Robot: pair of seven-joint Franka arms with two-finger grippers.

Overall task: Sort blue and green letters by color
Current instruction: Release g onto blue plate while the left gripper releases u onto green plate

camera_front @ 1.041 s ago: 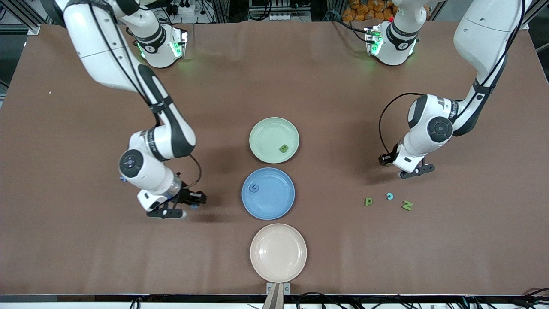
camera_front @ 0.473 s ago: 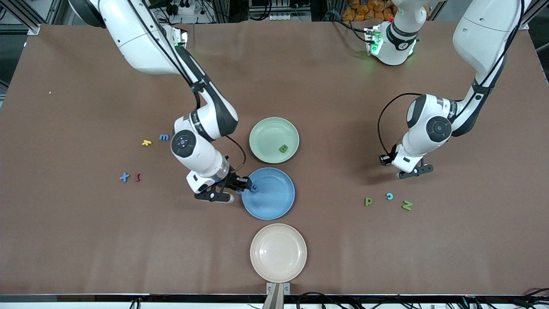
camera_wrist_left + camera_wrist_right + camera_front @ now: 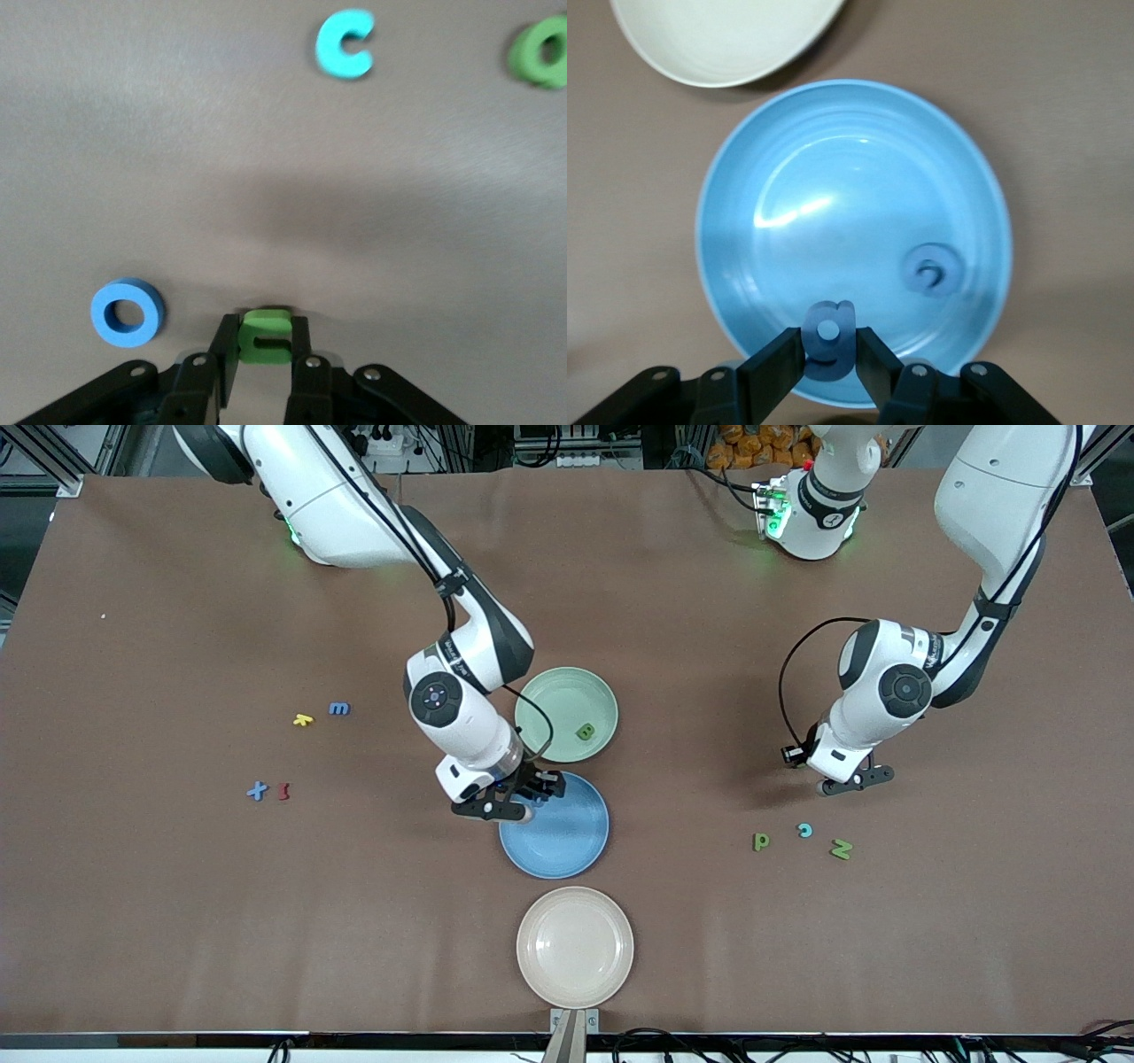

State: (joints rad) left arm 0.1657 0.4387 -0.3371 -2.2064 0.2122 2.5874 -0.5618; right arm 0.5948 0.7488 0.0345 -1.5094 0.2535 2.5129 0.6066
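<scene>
Right gripper [image 3: 830,354] hangs over the blue plate [image 3: 567,841], at its rim toward the right arm's end, clamped on a blue letter [image 3: 829,341]. Another blue letter [image 3: 930,269] lies in that plate. Left gripper [image 3: 264,361], toward the left arm's end, is pinched on a green letter [image 3: 266,335] at the tabletop.

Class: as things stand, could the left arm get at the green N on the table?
Probably not yet. The N lies bare, close to the left gripper, but its fingers are shut on a green letter.
</scene>
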